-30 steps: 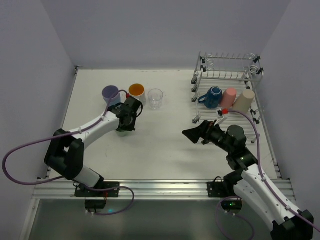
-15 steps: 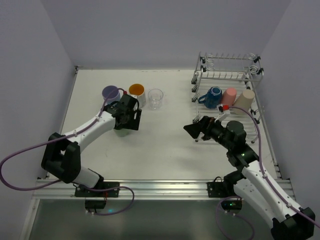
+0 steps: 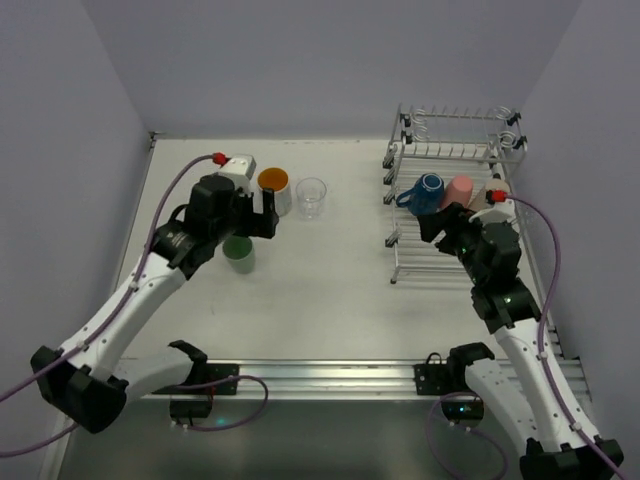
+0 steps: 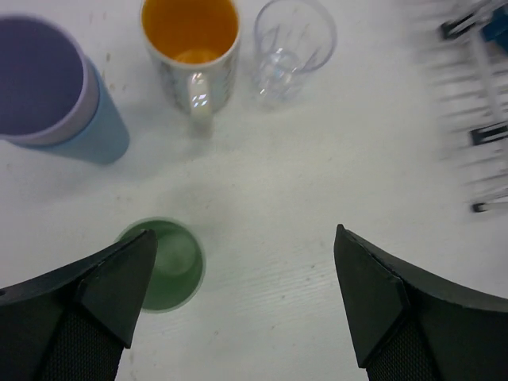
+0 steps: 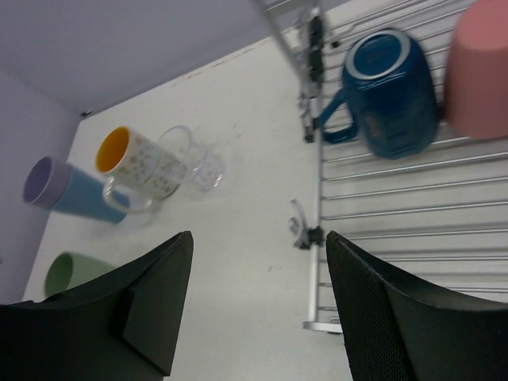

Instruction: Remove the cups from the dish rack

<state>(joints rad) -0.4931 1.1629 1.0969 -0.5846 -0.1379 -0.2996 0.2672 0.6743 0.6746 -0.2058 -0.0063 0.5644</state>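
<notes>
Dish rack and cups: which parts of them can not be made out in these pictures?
- Top view: in the dish rack, the floor right of the pink cup is hidden by the right arm.
- Top view: the lavender tumbler is hidden under the left arm.
- Left wrist view: the dish rack is blurred and cut by the right edge.
- Right wrist view: the pink cup is cut by the right edge.

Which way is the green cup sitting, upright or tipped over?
Upright. The green cup stands mouth-up on the table; the left wrist view looks straight down past its round rim to an empty bottom.
</notes>
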